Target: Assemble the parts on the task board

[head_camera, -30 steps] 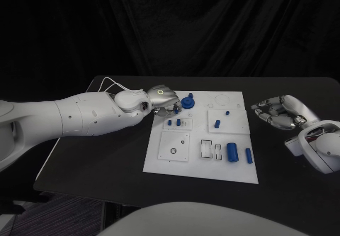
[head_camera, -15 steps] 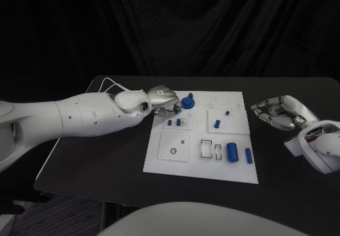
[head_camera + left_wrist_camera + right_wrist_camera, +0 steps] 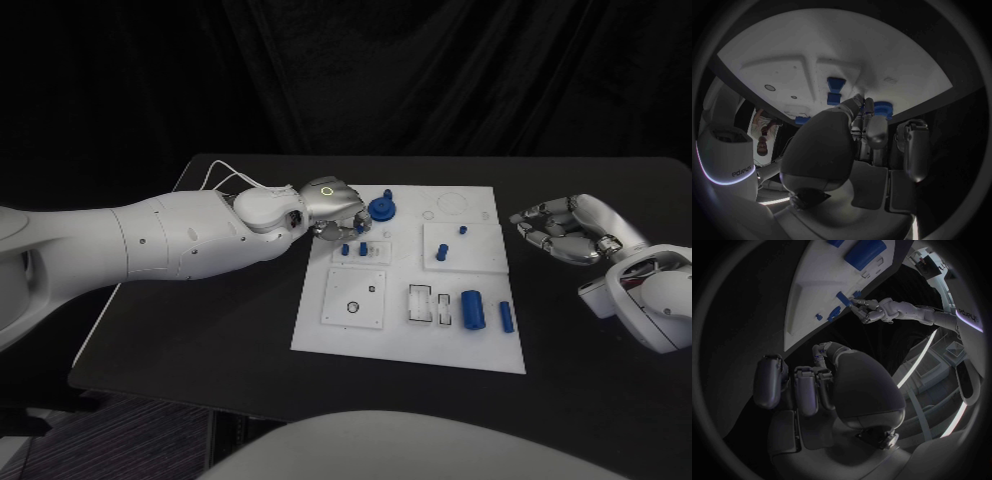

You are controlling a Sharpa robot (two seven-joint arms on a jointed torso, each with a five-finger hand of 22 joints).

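The white task board [image 3: 411, 335] lies in the middle of the black table. My left hand [image 3: 335, 208] hovers over its far left corner, fingers bunched and pointing down at two small blue pegs [image 3: 355, 248], also seen as pegs [image 3: 834, 91]. Whether the fingertips [image 3: 863, 104] pinch anything is hidden. A round blue knob [image 3: 381, 209] stands right beside this hand. Two more small blue parts [image 3: 451, 241] stand on a raised block, and two blue cylinders [image 3: 488, 311] lie near the board's right edge. My right hand [image 3: 570, 230] hovers above the table to the right of the board, fingers curled in on nothing.
A white cable [image 3: 216, 175] runs along the table behind my left arm. Bare black table [image 3: 202, 330] stretches to the left and in front of the board. A raised white block with holes [image 3: 356, 298] and a slotted piece [image 3: 420, 304] sit on the board's near half.
My left hand has shifted slightly toward the knob and the small pegs. The right hand has not moved.
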